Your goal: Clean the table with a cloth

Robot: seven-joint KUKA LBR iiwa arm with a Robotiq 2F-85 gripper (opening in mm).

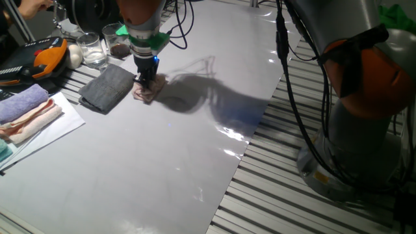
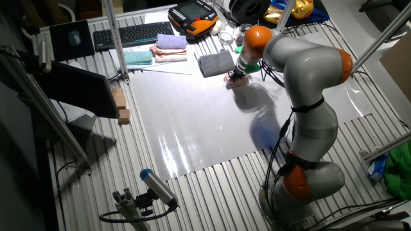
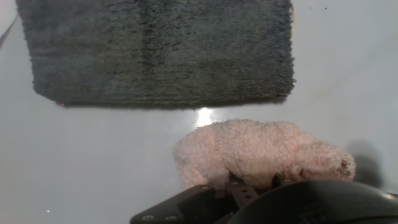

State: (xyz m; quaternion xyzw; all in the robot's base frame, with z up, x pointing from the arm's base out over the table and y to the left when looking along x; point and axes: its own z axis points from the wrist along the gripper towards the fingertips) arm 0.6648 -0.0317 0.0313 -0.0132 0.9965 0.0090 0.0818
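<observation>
The tool point(image 1: 147, 80) is pinching the bunched-up pink cloth point(image 3: 261, 152) down against the table point(image 1: 195, 149), just in front of the dark grey cloth point(image 3: 155, 50). I'd keep the press steady and sweep away from that grey one onto open surface so nothing snags.

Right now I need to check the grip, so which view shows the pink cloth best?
The hand view: the cloth fills the lower frame, bunched at the gripper, apart from the grey cloth. In one fixed view it is a small lump under the fingers; the other fixed view shows much the same.
</observation>
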